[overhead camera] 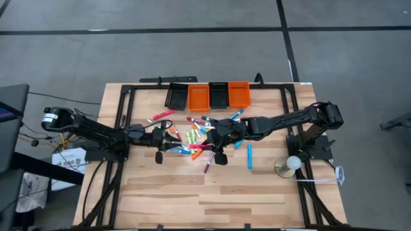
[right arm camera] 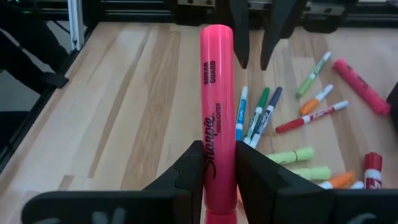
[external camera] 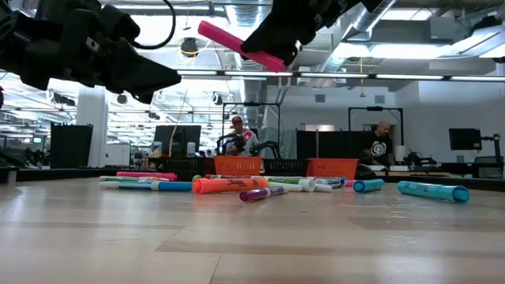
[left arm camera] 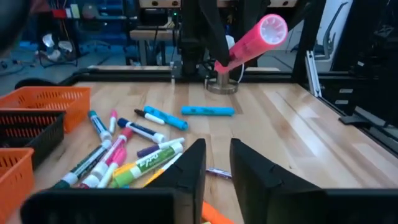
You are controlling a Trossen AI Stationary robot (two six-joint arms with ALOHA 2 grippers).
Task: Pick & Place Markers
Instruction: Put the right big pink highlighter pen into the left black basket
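Carry step in hand. My right fingers [right arm camera: 219, 163] are clamped on a pink highlighter [right arm camera: 217, 99], lifted clear of the worktop [overhead camera: 212, 199]; in the low view it hangs tilted, high above the pile of markers [external camera: 229, 185]. From overhead, my right fingers sit over the right side of that pile, on the near side of the row of bins [overhead camera: 209, 95] and apart from it.

My left fingers [left arm camera: 217, 163] hover at the left edge of the pile, parted, holding nothing.

Many markers lie loose on the worktop around the pile: a blue one [overhead camera: 250, 156] off to its right, a pink one [overhead camera: 162, 115] between the pile and the bins.

Next move, as I judge it: bring the highlighter left to my left fingers, which close on it, on its way to the bins, two orange [overhead camera: 239, 94] and two black [overhead camera: 219, 95]. Which bin is meant I cannot tell. The highlighter sticks out long past my fingers, so it needs room above the bin rims.

Writing: "Sharpie HIGHLIGHTER" and "SMEAR GUARD" on the pink barrel. "EXPO" on a marker [left arm camera: 149, 163] in the pile, left wrist view.
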